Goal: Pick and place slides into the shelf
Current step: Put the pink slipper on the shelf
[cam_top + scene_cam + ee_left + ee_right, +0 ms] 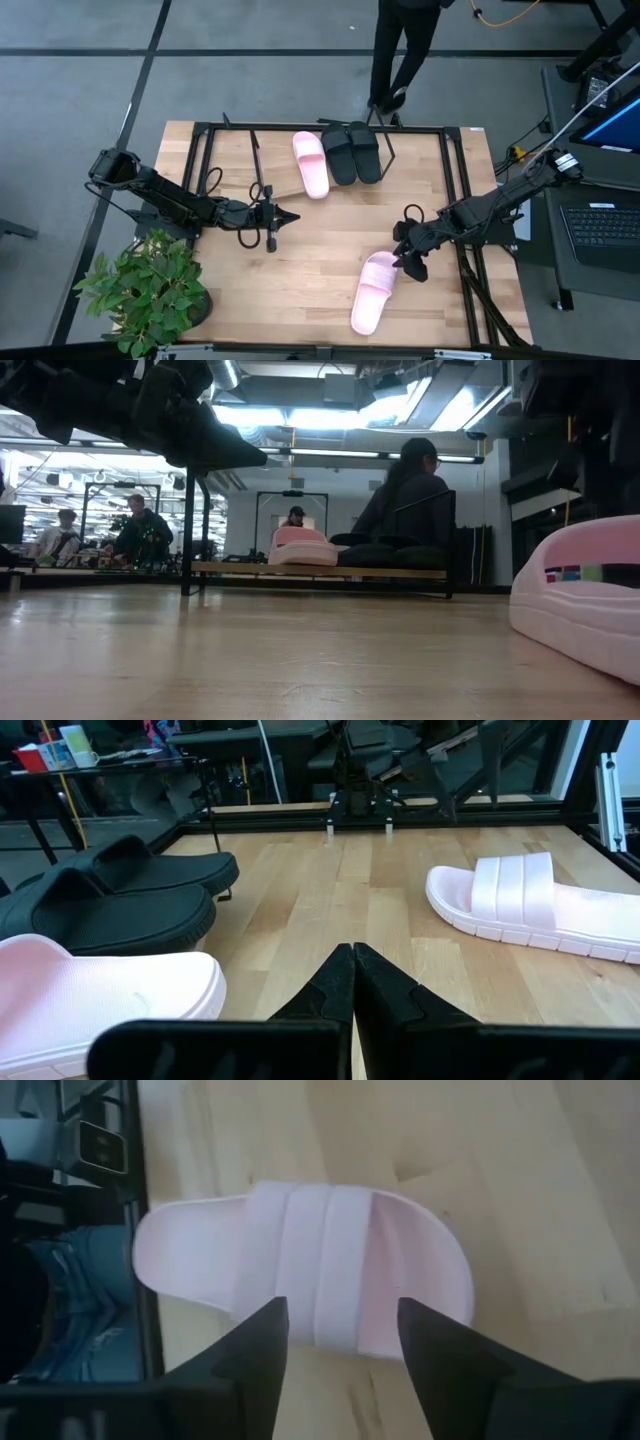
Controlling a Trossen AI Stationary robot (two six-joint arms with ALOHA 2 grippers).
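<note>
Overhead, a right hand (411, 262) low over the near right part of the wooden counter (300, 280), fingers apart, poised right above the strap end of a pale pink slide (372, 291) lying flat there – whether touching it, hard to tell. From the right wrist, two dark fingers (258, 1350) spread wide either side of that pink slide's (310, 1265) ribbed strap, nothing clamped between them.

Across the counter, a left hand (292, 215) near the middle, pointed toward the right arm, fingers pressed together to a closed point – empty. In the left wrist view, the same closed fingertips (352, 982) over bare wood, the loose pink slide (530, 905) well apart beyond them.

At the far edge, a slanted light-wood shelf (300, 570) on thin black legs, carrying three slides in a row: a second pink slide (311, 163) on the left, then two black slides (352, 151) side by side, just beside it and touching each other. Same trio seen level across the counter – pink one (303, 547) left, black pair (385, 552) right.

A potted plant (150, 290) at the near left corner. A person (400, 50) standing on the floor just behind the shelf; laptop (603, 232) off to the right
</note>
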